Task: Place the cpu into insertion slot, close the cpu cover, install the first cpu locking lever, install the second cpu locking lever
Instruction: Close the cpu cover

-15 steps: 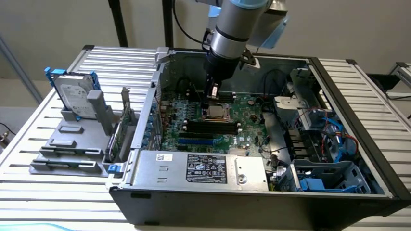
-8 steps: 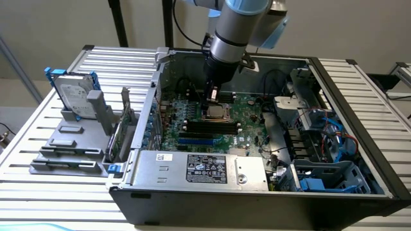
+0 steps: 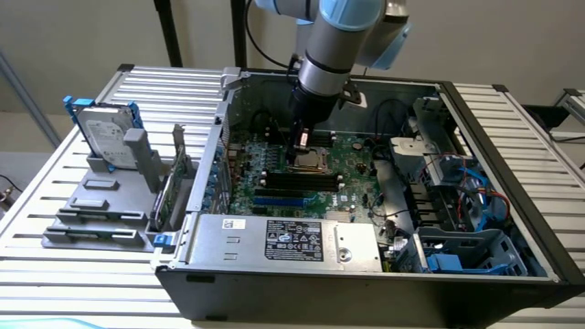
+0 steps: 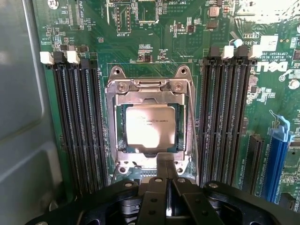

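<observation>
While the cpu (image 4: 151, 129) is lying seated in the insertion slot (image 4: 120, 133) with the cpu cover (image 4: 149, 88) folded flat over its edges, the gripper (image 4: 166, 180) is hanging at the cover's front tab. Its fingers are pressed together with nothing between them. Whether the tips are touching the tab I cannot tell.

In the exterior view the gripper (image 3: 300, 152) is standing at twelve o'clock from the black memory slots (image 3: 297, 181), with the hard drive (image 3: 101, 130) off at nine o'clock.

Placing and covering look done, so I am judging the lever step to be in hand. A thin wire locking lever (image 4: 192, 126) is running along the cover's side, but whether it is latched is unclear. Any move here is calling for narrow tips kept clear of the memory slots.

The Dell logo (image 4: 280, 68) is reading sideways on the green circuit board (image 4: 154, 42). The chip's print is too faint to read.
</observation>
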You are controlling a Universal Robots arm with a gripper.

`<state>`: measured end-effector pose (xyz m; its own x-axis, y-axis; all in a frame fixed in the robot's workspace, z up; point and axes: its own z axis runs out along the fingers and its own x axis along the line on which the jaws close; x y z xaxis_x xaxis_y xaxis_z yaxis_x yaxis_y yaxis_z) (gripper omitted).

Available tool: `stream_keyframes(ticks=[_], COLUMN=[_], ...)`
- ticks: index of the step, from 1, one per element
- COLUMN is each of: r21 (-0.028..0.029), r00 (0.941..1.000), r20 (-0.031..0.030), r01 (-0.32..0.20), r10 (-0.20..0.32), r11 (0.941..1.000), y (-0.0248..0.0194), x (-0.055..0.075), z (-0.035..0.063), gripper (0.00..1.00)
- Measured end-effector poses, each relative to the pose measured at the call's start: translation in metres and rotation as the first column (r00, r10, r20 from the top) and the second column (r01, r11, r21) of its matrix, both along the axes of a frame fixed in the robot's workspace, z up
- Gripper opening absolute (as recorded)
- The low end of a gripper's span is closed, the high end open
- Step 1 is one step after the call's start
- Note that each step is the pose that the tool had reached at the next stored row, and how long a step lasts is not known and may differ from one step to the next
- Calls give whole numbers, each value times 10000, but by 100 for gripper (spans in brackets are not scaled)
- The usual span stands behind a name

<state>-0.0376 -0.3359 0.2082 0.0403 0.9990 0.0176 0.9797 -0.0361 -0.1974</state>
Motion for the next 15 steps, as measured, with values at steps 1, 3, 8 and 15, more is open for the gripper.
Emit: stream_keyframes(ticks=[1,3,8,15], r21=[5,8,8,8], r00=[10000,10000,10000,10000], r20=[0,0,-1,-69], r01=[0,0,0,1], r10=[0,0,0,-1], r11=[10000,10000,10000,10000], y=[0,0,0,-6], x=[0,0,0,-15], z=[-11,-33,-65,20], gripper=[11,11,11,11])
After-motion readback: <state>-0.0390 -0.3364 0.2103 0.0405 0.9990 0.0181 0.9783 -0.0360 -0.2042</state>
